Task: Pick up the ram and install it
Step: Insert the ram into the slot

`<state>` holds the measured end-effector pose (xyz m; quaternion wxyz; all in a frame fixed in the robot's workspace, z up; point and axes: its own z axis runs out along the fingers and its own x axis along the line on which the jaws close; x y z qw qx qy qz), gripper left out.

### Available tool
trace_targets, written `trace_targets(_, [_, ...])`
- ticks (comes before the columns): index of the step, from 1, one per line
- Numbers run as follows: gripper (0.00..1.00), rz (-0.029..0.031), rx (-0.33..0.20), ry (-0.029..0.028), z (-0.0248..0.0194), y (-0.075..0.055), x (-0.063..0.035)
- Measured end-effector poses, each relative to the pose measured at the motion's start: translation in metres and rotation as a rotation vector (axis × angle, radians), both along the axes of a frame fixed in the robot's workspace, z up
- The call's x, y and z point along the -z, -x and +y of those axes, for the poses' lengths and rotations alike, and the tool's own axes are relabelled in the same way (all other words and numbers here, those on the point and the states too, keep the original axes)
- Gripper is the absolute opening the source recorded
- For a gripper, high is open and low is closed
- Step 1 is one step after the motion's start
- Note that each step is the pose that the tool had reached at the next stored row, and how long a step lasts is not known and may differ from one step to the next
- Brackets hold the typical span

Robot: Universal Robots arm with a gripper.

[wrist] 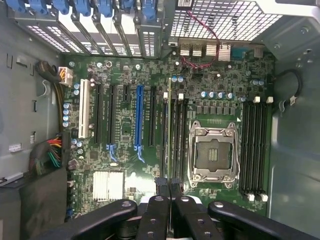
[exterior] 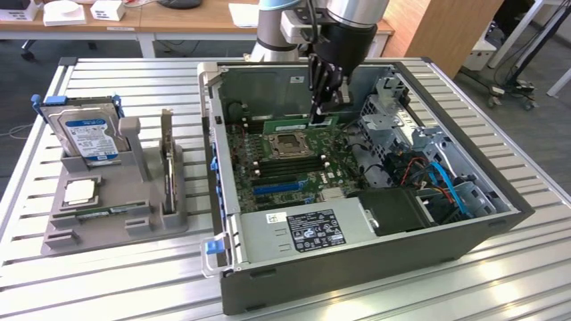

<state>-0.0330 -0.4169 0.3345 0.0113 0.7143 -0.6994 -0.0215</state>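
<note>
The arm reaches straight down into the open metal case (exterior: 357, 267). Its black end effector (exterior: 321, 119) is clamped on the thin green ram (exterior: 293, 126), held on edge over long dark slots (wrist: 179, 135) beside the square socket (wrist: 212, 152).

Wooden desks (exterior: 170, 20) stand behind the slatted metal table (exterior: 125, 80) on grey floor (exterior: 23, 87).

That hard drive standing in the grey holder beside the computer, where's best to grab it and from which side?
Probably grip the hard drive at its upper end, coming down from above and pinching its two flat faces. It stands nearly upright in the grey holder, whose walls hide its lower part, leaving the top free.
</note>
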Motion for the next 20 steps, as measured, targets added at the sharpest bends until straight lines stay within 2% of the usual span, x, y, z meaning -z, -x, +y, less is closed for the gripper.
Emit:
trace_targets(6, [0.11,0.0001,0.000,0.0001,0.0000,0.0000,0.0040])
trace_targets(20, [0.11,0.0000,0.000,0.0000,0.0000,-0.0004,0.0043])
